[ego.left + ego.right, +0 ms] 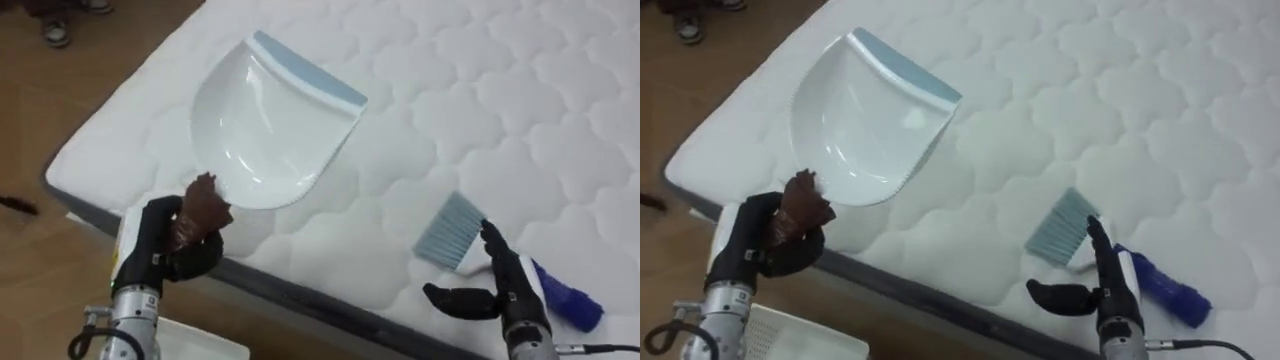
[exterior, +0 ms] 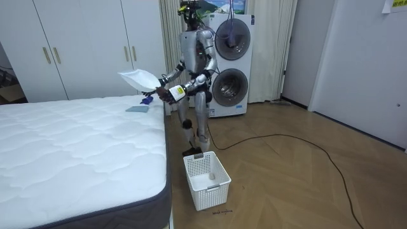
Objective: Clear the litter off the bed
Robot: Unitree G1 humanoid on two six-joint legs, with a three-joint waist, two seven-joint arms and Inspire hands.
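Note:
My left hand (image 1: 165, 250) is shut on the brown handle (image 1: 203, 205) of a white dustpan (image 1: 270, 120) with a light blue lip. The pan is raised and tilted over the corner of the white quilted mattress (image 1: 480, 110). A small brush (image 1: 450, 230) with grey-blue bristles and a dark blue handle (image 1: 565, 295) lies on the mattress near its edge. My right hand (image 1: 500, 285) is open over the brush's white neck, fingers straight and thumb spread. In the room view I stand at the bed's corner with the dustpan (image 2: 138, 79) held up.
A white slatted basket (image 2: 206, 179) stands on the wooden floor beside the bed, below my left hand (image 1: 755, 250). Stacked washing machines (image 2: 229, 63) are behind me and wardrobes (image 2: 82, 44) stand beyond the bed. A person's shoes (image 1: 55, 30) show on the floor at the far left.

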